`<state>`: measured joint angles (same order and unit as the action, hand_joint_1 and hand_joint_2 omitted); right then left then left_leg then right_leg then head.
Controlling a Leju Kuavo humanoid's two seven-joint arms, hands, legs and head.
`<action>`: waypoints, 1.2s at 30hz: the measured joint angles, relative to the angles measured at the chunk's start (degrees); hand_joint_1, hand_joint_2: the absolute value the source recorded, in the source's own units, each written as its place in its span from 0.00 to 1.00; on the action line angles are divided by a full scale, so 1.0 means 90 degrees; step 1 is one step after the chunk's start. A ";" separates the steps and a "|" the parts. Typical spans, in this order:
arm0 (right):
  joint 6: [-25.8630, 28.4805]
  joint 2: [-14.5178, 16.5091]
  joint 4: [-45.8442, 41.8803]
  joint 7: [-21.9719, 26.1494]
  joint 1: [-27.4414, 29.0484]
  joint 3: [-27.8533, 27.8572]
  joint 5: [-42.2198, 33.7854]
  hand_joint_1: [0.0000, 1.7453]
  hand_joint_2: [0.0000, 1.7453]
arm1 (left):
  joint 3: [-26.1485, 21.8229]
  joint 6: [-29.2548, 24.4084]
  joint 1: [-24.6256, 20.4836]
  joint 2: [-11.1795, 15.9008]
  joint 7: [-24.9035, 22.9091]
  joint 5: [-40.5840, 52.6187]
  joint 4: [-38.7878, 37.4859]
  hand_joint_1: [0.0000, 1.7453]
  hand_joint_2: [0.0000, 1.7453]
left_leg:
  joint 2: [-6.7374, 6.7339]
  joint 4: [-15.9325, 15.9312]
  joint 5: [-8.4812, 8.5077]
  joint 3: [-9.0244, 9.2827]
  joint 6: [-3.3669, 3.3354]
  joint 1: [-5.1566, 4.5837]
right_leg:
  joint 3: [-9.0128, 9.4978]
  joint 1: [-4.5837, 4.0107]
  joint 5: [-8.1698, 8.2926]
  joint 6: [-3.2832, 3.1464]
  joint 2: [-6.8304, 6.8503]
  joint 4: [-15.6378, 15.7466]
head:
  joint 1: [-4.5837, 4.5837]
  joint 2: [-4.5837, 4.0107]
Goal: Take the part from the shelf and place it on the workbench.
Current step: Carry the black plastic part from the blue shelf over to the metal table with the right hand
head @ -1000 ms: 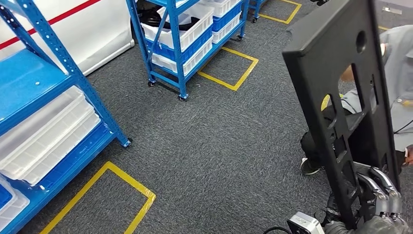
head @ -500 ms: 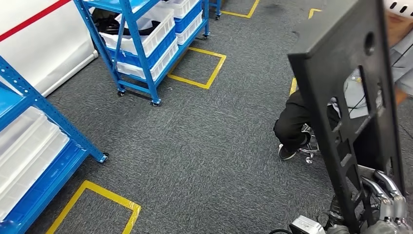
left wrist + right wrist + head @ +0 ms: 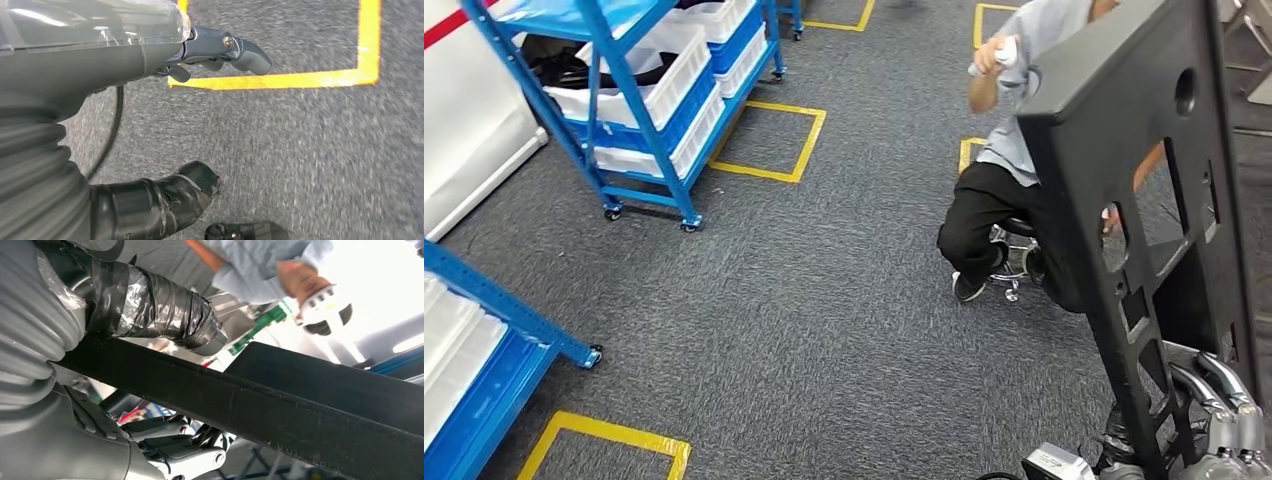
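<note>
1. Since the earlier frames the whole head view has swung: the blue shelf [image 3: 639, 95] now sits further toward 10 o'clock, and a seated person [image 3: 1004, 150] has come further into view at 1 o'clock. This is camera motion, not the things moving.
2. The right hand [image 3: 1214, 410] at 5 o'clock is clamped on the lower end of the part [image 3: 1124, 130], a black frame with cut-outs held upright at 3 o'clock.
3. In the right wrist view the thumb [image 3: 155, 305] presses on a bar of the part [image 3: 280, 405].
4. The left hand [image 3: 200, 115] hangs over grey carpet [image 3: 310, 150] beside yellow tape [image 3: 300, 79]; its fingers are apart and hold nothing.
</note>
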<state>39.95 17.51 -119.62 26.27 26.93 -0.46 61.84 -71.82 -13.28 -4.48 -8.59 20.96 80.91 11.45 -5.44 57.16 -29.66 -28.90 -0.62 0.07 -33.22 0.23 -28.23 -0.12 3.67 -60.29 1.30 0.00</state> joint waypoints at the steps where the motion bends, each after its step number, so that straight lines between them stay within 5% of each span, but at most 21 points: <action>1: 0.0000 0.0000 0.0000 -0.0014 -0.0001 0.0000 0.0004 1.00 1.00 | 0.0001 0.0002 -0.0010 0.0000 0.0000 0.0000 0.0000 0.00 1.00 | -0.0052 0.0001 -0.0010 0.0009 0.0029 -0.0013 | -0.0005 -0.0024 -0.0012 -0.0036 -0.0025 0.0023 | -0.0003 0.0000; 2: 0.0000 0.0001 -0.0001 -0.0027 -0.0002 0.0000 0.0011 1.00 1.00 | 0.0001 0.0007 -0.0025 0.0000 0.0000 0.0000 0.0000 0.00 1.00 | -0.0104 -0.0004 -0.0016 0.0026 0.0055 -0.0009 | -0.0018 -0.0019 0.0002 -0.0074 -0.0103 0.0036 | -0.0005 0.0000; 4: 0.0000 0.0001 0.0001 -0.0049 -0.0015 0.0001 0.0033 1.00 1.00 | 0.0002 0.0018 -0.0055 0.0003 0.0004 0.0000 0.0000 0.00 1.00 | 0.0047 0.0101 -0.0128 0.0006 0.0123 0.0016 | -0.0018 -0.0002 0.0036 -0.0146 -0.0222 0.0079 | -0.0006 0.0000; 6: 0.0000 0.0002 0.0011 -0.0078 -0.0055 0.0002 0.0063 1.00 1.00 | 0.0002 0.0029 -0.0055 0.0006 0.0012 0.0001 0.0000 0.00 1.00 | 0.0388 0.0638 -0.0481 -0.0224 0.0168 0.0045 | -0.0017 0.0023 0.0068 -0.0208 -0.0334 0.0112 | -0.0011 0.0000; 8: -0.0001 0.0002 0.0027 -0.0109 -0.0089 0.0002 0.0082 1.00 1.00 | 0.0002 0.0039 -0.0035 0.0007 0.0018 0.0002 0.0000 0.00 1.00 | 0.0532 0.1481 -0.0863 -0.0619 0.0176 0.0050 | -0.0031 0.0016 0.0078 -0.0235 -0.0470 0.0109 | -0.0014 0.0000; 10: -0.0001 0.0002 0.0038 -0.0129 -0.0094 0.0002 0.0088 1.00 1.00 | 0.0002 0.0055 -0.0017 0.0007 0.0019 0.0002 0.0000 0.00 1.00 | 0.0548 0.1818 -0.0848 -0.0803 0.0163 0.0051 | -0.0030 0.0005 0.0080 -0.0239 -0.0636 0.0096 | -0.0013 0.0000; 13: -0.0001 0.0002 0.0041 -0.0140 -0.0099 0.0002 0.0089 1.00 1.00 | 0.0002 0.0088 -0.0006 0.0015 0.0032 0.0002 0.0000 0.00 1.00 | 0.0795 0.0775 -0.0163 -0.0378 0.0097 0.0054 | -0.0012 0.0005 0.0078 -0.0228 -0.0886 0.0068 | -0.0012 0.0000; 16: -0.0002 0.0001 0.0045 -0.0160 -0.0117 0.0002 0.0089 1.00 1.00 | 0.0002 0.0114 -0.0016 0.0026 0.0073 -0.0001 0.0000 0.00 1.00 | 0.1116 0.0092 0.0020 -0.0113 0.0046 0.0047 | -0.0076 0.0021 0.0106 -0.0142 -0.1083 0.0040 | -0.0009 0.0000; 18: -0.0001 0.0001 0.0046 -0.0172 -0.0117 0.0002 0.0089 1.00 1.00 | 0.0002 0.0118 -0.0047 0.0022 0.0094 -0.0001 0.0000 0.00 1.00 | 0.0993 0.0034 0.0051 -0.0093 -0.0009 0.0049 | -0.0119 0.0042 0.0138 -0.0054 -0.1183 0.0045 | -0.0009 0.0000; 20: 0.0000 -0.0001 0.0046 -0.0174 -0.0120 0.0002 0.0089 1.00 1.00 | 0.0002 0.0122 -0.0048 0.0016 0.0106 -0.0002 0.0000 0.00 1.00 | 0.0827 -0.0046 0.0105 -0.0070 -0.0098 0.0070 | -0.0216 0.0019 -0.0004 0.0002 -0.0970 -0.0147 | 0.0007 0.0000; 22: 0.0000 -0.0004 0.0051 -0.0174 -0.0134 0.0002 0.0089 1.00 1.00 | 0.0001 0.0149 -0.0024 0.0015 0.0131 -0.0012 0.0000 0.00 1.00 | 0.0645 -0.0080 0.0125 -0.0064 -0.0152 0.0060 | -0.0513 0.0007 -0.0397 0.0036 -0.0618 -0.0799 | 0.0025 0.0000; 24: -0.0001 -0.0008 0.0070 -0.0174 -0.0137 0.0002 0.0089 1.00 1.00 | 0.0000 0.0190 -0.0002 0.0022 0.0150 -0.0023 0.0000 0.00 1.00 | 0.0457 -0.0067 0.0113 -0.0071 -0.0166 0.0037 | -0.0837 0.0031 -0.0697 0.0065 -0.0491 -0.1515 | 0.0030 0.0000; 25: -0.0001 -0.0009 0.0081 -0.0174 -0.0131 0.0002 0.0089 1.00 1.00 | -0.0001 0.0202 0.0000 0.0026 0.0151 -0.0028 0.0000 0.00 1.00 | 0.0369 -0.0062 0.0102 -0.0070 -0.0166 0.0030 | -0.0879 0.0043 -0.0688 0.0074 -0.0466 -0.1630 | 0.0030 0.0000; 27: -0.0001 -0.0010 0.0094 -0.0170 -0.0124 0.0002 0.0089 1.00 1.00 | -0.0001 0.0220 -0.0006 0.0029 0.0152 -0.0036 0.0000 0.00 1.00 | 0.0209 -0.0055 0.0070 -0.0042 -0.0149 0.0024 | -0.0588 0.0053 -0.0353 0.0068 -0.0381 -0.1132 | 0.0030 0.0000; 30: -0.0001 -0.0009 0.0093 -0.0151 -0.0121 0.0002 0.0089 1.00 1.00 | -0.0001 0.0228 -0.0009 0.0026 0.0153 -0.0039 0.0000 0.00 1.00 | 0.0025 -0.0036 0.0007 0.0025 -0.0077 -0.0003 | 0.0018 -0.0017 0.0002 -0.0009 -0.0029 -0.0003 | 0.0029 0.0000; 33: 0.0000 -0.0008 0.0092 -0.0141 -0.0089 0.0002 0.0074 1.00 1.00 | -0.0001 0.0228 -0.0046 0.0026 0.0151 -0.0030 0.0000 0.00 1.00 | -0.0102 -0.0030 -0.0031 0.0050 0.0007 -0.0019 | 0.0037 -0.0058 0.0011 -0.0089 -0.0109 0.0120 | 0.0026 0.0000; 36: 0.0000 -0.0008 0.0091 -0.0135 -0.0068 0.0006 -0.0001 1.00 1.00 | 0.0001 0.0224 -0.0052 0.0024 0.0147 -0.0002 0.0000 0.00 1.00 | 0.0260 0.0407 -0.0366 -0.0119 0.0098 0.0016 | 0.0039 0.0003 0.0062 -0.0189 -0.0292 0.0180 | 0.0023 0.0000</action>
<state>39.95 17.44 -118.80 25.05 26.32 -0.40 61.84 -71.81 -11.27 -4.95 -8.37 22.28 80.90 11.45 -3.10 60.83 -32.96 -29.97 0.26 0.22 -32.87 0.25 -27.67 -1.83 1.04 -58.67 1.51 0.00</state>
